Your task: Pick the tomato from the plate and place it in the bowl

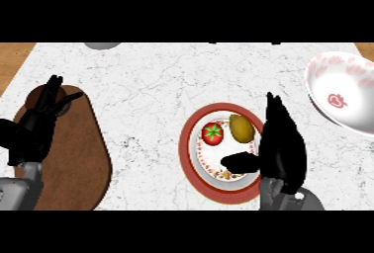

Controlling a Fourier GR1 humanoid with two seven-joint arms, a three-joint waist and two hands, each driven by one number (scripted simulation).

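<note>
While we are looking steeply down at the white marbled counter (146, 79), we are seeing a plate (191, 148) with a red rim and a patterned white middle sitting a little right of centre. Two things are lying in it: the tomato (212, 134), red with a green star of leaves on top, is resting in the upper left part of the plate, and a brownish-yellow potato (242, 128) is lying just beside it at three o'clock, close but not touching.

Our right hand (281, 148) is hovering over the plate's right edge, its fingers stretching straight toward twelve o'clock and its thumb (237, 162) sticking out toward nine o'clock across the plate's lower half. The fingers are spread and are gripping nothing; the thumb is sitting at about five o'clock from the tomato, apart from it.

At about two o'clock from the plate, well apart from it, the bowl (343, 94) is standing at the counter's right edge, white with pink markings, and we are seeing nothing inside it.

Our left hand (40, 123) is resting at the far left over a brown wooden board (84, 158), fingers relaxed and pointing upward, holding nothing.
</note>
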